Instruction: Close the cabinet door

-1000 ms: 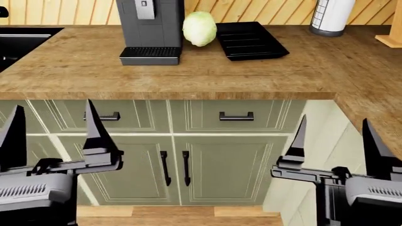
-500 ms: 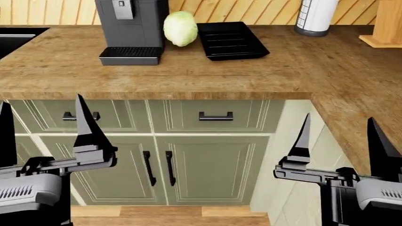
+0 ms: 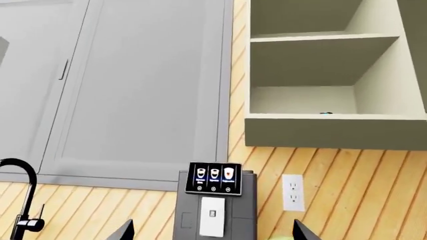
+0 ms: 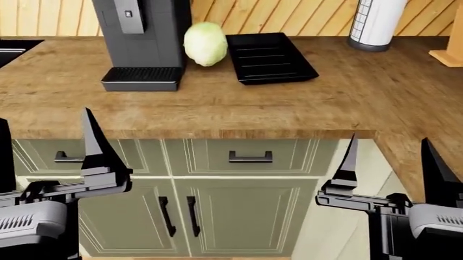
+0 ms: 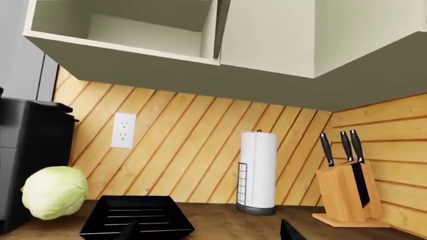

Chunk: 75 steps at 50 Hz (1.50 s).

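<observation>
An upper wall cabinet (image 3: 324,80) stands open, its two shelves bare apart from a tiny teal item. In the right wrist view the same cabinet (image 5: 127,25) shows from below, and its door (image 5: 221,27) is seen edge-on, swung out. The upper cabinet is out of the head view. My left gripper (image 4: 45,124) and right gripper (image 4: 388,142) hover open and empty in front of the counter, far below the cabinet. Only their dark fingertips (image 3: 125,229) (image 5: 288,229) show in the wrist views.
On the wooden counter (image 4: 217,103) stand a grey coffee machine (image 4: 141,38), a cabbage (image 4: 205,44), a black tray (image 4: 269,57), a paper towel roll (image 5: 257,172) and a knife block (image 5: 343,192). Shut green base cabinets (image 4: 239,211) lie below. A black faucet (image 3: 20,195) is at the left.
The head view has shifted: the counter and base cabinets now sit lower and further left in the picture. Both grippers keep their places in view, still open.
</observation>
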Tool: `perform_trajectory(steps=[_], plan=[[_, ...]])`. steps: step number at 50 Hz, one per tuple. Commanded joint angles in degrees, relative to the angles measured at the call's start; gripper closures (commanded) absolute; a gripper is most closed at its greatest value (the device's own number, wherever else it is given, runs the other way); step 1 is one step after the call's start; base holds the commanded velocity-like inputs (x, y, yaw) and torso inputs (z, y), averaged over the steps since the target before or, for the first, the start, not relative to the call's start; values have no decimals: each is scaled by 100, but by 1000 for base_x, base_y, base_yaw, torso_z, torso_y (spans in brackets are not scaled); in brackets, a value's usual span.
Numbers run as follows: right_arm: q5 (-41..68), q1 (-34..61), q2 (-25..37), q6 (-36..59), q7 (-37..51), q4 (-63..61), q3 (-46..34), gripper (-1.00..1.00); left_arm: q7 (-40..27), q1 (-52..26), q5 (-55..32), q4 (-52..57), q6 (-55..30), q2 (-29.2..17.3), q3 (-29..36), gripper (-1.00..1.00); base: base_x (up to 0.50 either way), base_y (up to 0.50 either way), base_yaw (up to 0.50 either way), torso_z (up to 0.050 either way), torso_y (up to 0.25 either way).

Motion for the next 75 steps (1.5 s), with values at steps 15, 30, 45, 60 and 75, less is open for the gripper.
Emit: perform_trajectory(steps=[15, 30, 45, 60, 75], plan=[[33, -58, 59, -80, 80, 74, -46, -100, -53, 53, -10, -66, 112, -56, 57, -100, 500, 0, 0, 0, 0], [42, -41, 98, -66, 119, 80, -88, -100, -84, 49, -14, -77, 137, -99, 87, -100, 500, 0, 0, 0, 1], [73, -55, 135, -63, 157, 53, -104, -100, -132, 51, -32, -73, 150, -135, 90, -100, 500, 0, 0, 0, 1], [29, -97, 136, -405, 388, -245, 179, -100, -195, 37, -68, -46, 150, -179, 48, -100, 203, 0, 0, 0, 1], [232, 408, 615, 259, 889, -1340, 1087, -100, -273, 17, -88, 144, 41, -250, 9, -100, 0, 0, 0, 0, 0]])
